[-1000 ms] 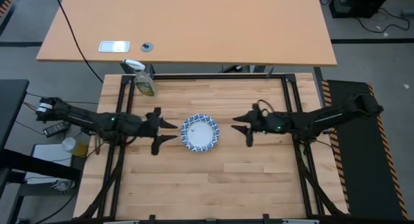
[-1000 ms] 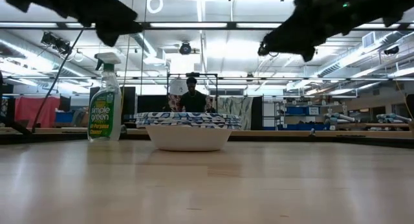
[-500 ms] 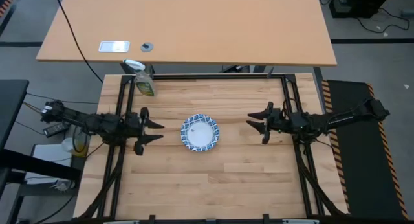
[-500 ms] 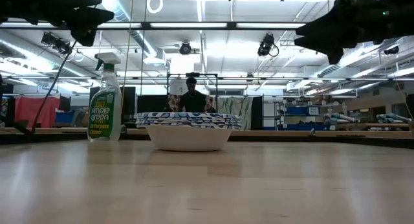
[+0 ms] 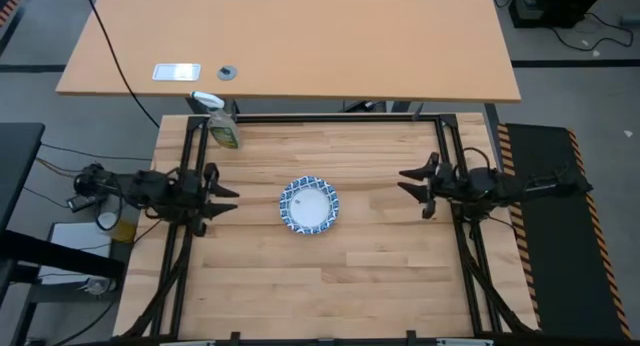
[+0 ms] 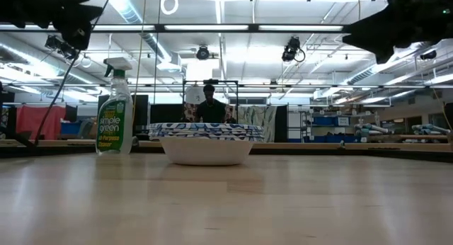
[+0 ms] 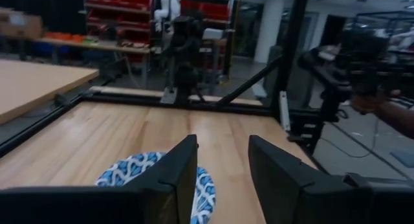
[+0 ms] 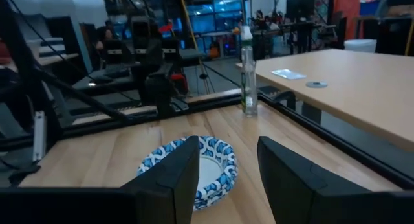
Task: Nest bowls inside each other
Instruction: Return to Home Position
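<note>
The stacked bowls (image 5: 309, 205) look stiff, probably glazed and slippery; grip the patterned rim. The left gripper (image 5: 222, 194) and right gripper (image 5: 408, 181) hang spread open, clear.

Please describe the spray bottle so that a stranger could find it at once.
The wooden table holds a stack of bowls in its middle. In its left corner nearest the tan desk stands the spray bottle: upright, green-labelled, white trigger.

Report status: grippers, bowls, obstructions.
Left gripper open, empty, left side. Right gripper open, empty, right side. Bowls nested, centre. Bottle far corner, clear.
</note>
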{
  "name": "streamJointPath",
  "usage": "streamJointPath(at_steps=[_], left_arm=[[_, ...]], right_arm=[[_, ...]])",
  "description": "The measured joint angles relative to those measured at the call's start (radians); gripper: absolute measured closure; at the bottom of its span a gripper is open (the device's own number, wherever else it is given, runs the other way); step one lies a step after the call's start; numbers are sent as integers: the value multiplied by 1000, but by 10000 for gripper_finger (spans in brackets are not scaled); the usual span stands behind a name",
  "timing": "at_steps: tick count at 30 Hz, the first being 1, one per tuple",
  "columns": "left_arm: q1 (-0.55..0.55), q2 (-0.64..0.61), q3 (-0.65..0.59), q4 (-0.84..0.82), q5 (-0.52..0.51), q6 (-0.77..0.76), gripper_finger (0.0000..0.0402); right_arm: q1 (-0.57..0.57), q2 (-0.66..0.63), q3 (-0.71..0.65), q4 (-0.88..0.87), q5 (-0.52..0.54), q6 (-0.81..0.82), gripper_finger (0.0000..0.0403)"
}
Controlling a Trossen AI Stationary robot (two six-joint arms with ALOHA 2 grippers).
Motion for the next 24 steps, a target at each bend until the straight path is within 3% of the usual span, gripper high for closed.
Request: streamJointPath(at_steps=[5, 14, 24], left_arm=[[0, -25, -17, 30, 14, 11, 280], [0, -76, -215, 191, 80, -45, 287], [-1, -93, -217, 237, 288, 50, 287]], right_arm=[[-7, -105, -49, 10, -46, 0, 239], [-7, -252, -201, 94, -47, 22, 239], [-7, -295, -208, 63, -29, -7, 239]])
